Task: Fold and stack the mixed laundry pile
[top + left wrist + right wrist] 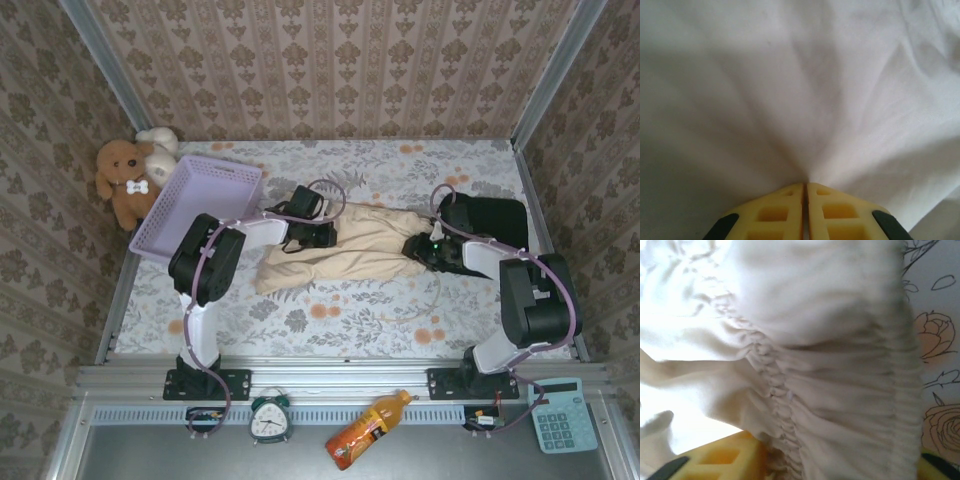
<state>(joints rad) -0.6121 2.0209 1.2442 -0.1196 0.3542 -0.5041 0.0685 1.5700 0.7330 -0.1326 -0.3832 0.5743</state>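
Floral table: cream garment, black garment, basket

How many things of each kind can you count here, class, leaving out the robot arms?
Garments: 2 (cream garment, black garment)
Bears: 2 (brown bear, white bear)
Basket: 1
Clock: 1
Bottle: 1
Calculator: 1
Total: 8

The cream-beige gathered cloth garment drapes over the right gripper, its jaws still apart and not yet pinching. The left gripper is cut off by the bottom edge. The right arm partly hides the large black cloth garment.
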